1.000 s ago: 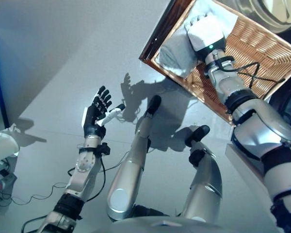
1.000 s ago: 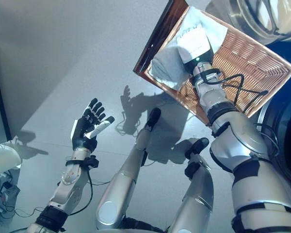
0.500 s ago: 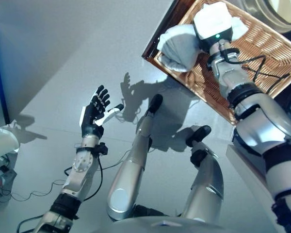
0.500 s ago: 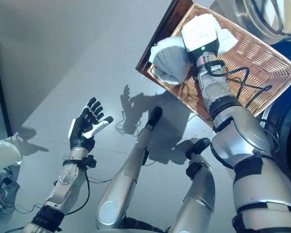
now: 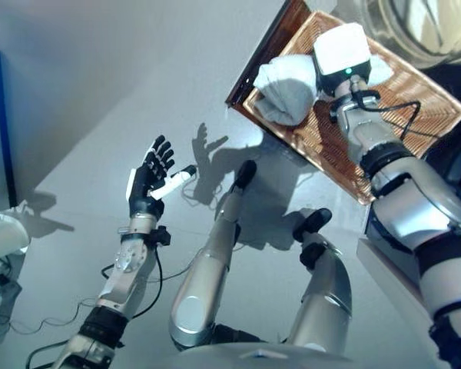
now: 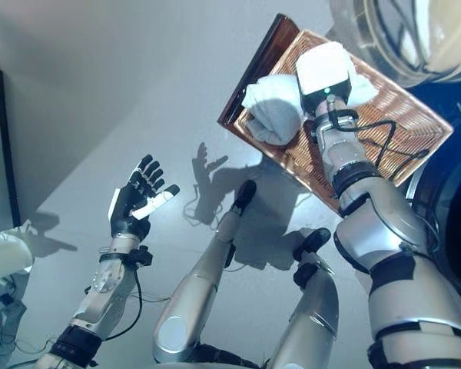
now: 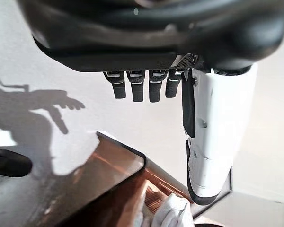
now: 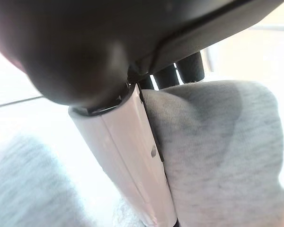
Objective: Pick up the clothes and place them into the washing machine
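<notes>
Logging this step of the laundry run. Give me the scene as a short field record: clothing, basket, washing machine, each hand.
clothing: light grey garment, bunched, over the basket's near-left part
basket: wicker basket, on a dark wooden stand beside the washer
washing machine: washing machine drum opening, at the upper right, partly in view
right hand: right hand, thumb and fingers pinching the grey garment
left hand: left hand, fingers spread, holding nothing, over bare floor

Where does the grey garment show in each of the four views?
Left eye view: grey garment at upper right, in the wicker basket, under the right hand.
Right eye view: upper right, same basket.
Left wrist view: a pale corner at the bottom edge.
Right wrist view: fills the frame.
Shared landmark: the basket.
</notes>
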